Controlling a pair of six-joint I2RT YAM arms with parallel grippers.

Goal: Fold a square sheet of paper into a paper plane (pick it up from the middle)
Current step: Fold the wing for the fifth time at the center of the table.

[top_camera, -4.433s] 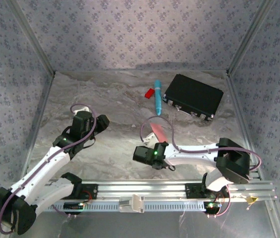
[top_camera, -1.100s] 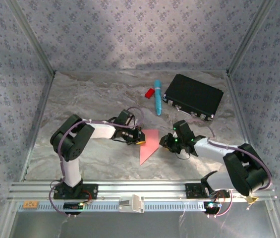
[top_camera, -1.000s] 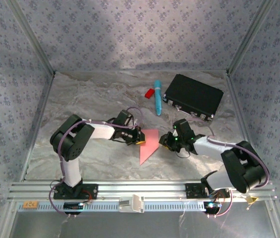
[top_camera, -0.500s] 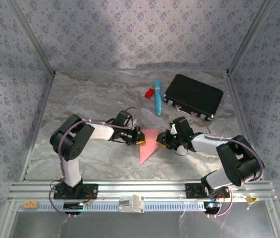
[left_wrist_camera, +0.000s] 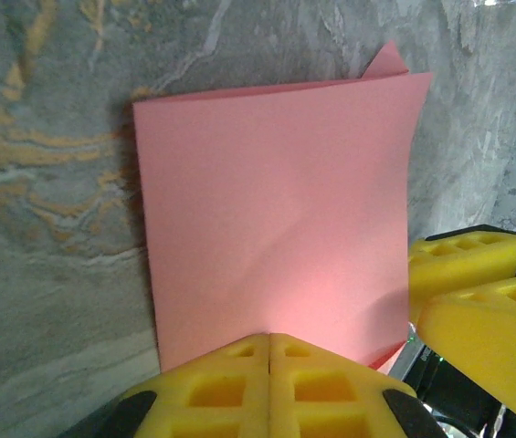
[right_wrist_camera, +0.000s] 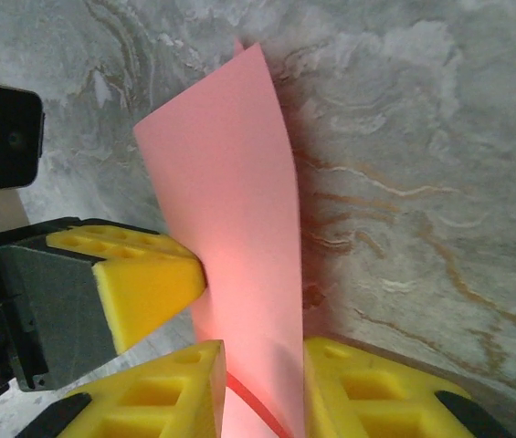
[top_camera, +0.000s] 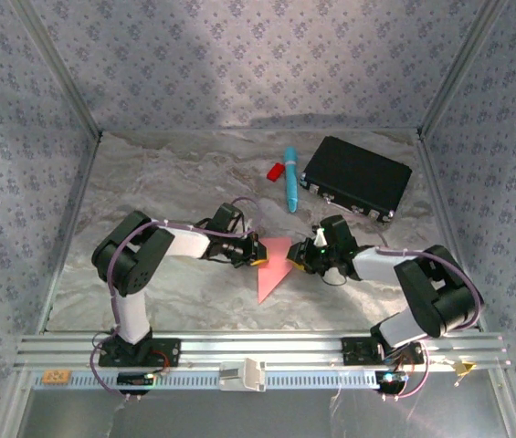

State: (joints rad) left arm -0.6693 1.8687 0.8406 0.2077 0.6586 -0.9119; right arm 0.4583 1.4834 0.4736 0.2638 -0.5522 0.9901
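Sheet of paper [top_camera: 274,265]: thin, smooth, pink-red, folded to a downward point; mid-table, between both grippers, one end raised and bowed in the right wrist view [right_wrist_camera: 239,255].
Right gripper [top_camera: 301,258]: yellow ribbed-foam fingers [right_wrist_camera: 340,379] part-spread, the paper's edge between them.
Left gripper [left_wrist_camera: 268,342]: yellow fingers pressed together, tip against the paper's face.
Table [top_camera: 166,182]: grey marbled surface with tan veins.
Blue pen [top_camera: 289,178]: slim, behind the paper.
Red plastic piece [top_camera: 276,171]: small, just left of the pen.
Black case [top_camera: 356,176]: hard, rectangular, metal latches, far right.
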